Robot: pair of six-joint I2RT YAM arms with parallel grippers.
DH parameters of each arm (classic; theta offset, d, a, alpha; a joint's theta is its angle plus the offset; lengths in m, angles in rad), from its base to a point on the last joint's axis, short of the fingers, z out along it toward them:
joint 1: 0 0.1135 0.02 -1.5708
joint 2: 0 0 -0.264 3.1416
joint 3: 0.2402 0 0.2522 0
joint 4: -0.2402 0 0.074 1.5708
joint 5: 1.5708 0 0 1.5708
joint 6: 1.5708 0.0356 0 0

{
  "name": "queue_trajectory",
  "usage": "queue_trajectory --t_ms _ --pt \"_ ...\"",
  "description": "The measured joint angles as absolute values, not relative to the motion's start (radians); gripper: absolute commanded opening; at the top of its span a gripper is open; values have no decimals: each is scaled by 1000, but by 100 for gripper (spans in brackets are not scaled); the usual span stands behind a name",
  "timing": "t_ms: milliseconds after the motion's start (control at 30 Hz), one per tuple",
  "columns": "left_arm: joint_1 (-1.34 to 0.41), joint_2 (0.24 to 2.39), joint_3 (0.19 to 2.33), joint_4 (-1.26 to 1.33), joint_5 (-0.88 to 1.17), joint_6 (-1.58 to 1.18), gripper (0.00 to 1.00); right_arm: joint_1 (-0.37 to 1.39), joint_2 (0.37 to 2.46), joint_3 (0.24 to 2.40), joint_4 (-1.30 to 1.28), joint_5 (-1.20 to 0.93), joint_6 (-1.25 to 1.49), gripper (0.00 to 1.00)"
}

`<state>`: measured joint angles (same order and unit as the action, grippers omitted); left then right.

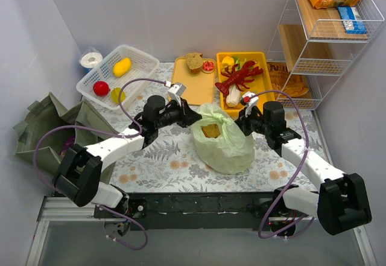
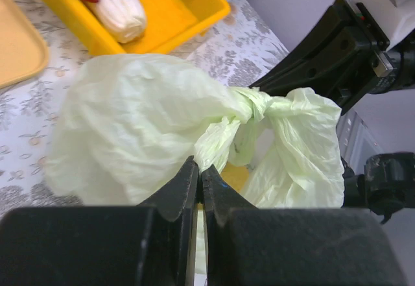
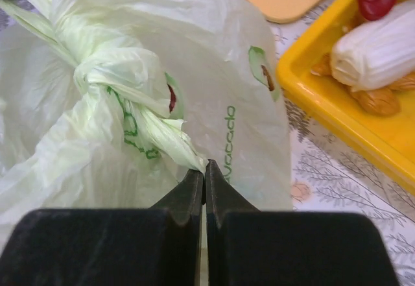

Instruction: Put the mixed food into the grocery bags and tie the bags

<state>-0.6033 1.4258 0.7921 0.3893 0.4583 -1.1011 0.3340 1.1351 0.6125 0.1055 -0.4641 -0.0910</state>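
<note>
The pale-green plastic bag point(image 1: 222, 140) sits mid-table with a yellow-brown food piece point(image 1: 210, 131) showing through its mouth. Its two handles are crossed into a knot point(image 2: 254, 103), which also shows in the right wrist view point(image 3: 107, 69). My left gripper point(image 2: 200, 170) is shut on one twisted handle end point(image 2: 217, 140), at the bag's left. My right gripper point(image 3: 204, 168) is shut on the other handle end point(image 3: 165, 137), at the bag's right. The red lobster point(image 1: 240, 76) and a white piece point(image 3: 376, 49) lie in the yellow tray point(image 1: 263, 61). The olive-grey tote point(image 1: 45, 127) lies at far left.
An orange tray point(image 1: 190, 85) holds bread and a red slice. A white slatted basket point(image 1: 142, 58) with yellow and red toy foods stands at back left. A wire shelf point(image 1: 325, 37) with orange snack packets stands at right.
</note>
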Motion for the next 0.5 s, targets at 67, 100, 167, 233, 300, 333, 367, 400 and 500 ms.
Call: queue_trajectory --t_ms 67,100,167,233,300,333,367,400,500 --pt "-578 1401 791 348 435 -1100 0 329 1131 612 94 -404 -94 1" --pt "-570 1390 791 333 426 -1099 0 330 1126 612 88 -377 -95 1" --pt "-564 1373 791 301 412 -1095 0 334 1117 612 80 -327 -96 1" --pt "-564 1360 791 267 396 -1085 0 340 1103 612 75 -274 -98 1" --pt "-564 1346 789 231 375 -1072 0 344 1081 612 76 -229 -99 1" --pt "-564 1340 788 216 363 -1066 0 345 1068 612 77 -209 -100 1" --pt "-564 1331 785 202 350 -1060 0 346 1054 612 78 -191 -101 1" --pt "-564 1323 782 189 339 -1054 0 348 1042 612 80 -175 -101 1" --pt "-564 1291 774 157 302 -1044 0 357 1015 612 88 -130 -101 1"
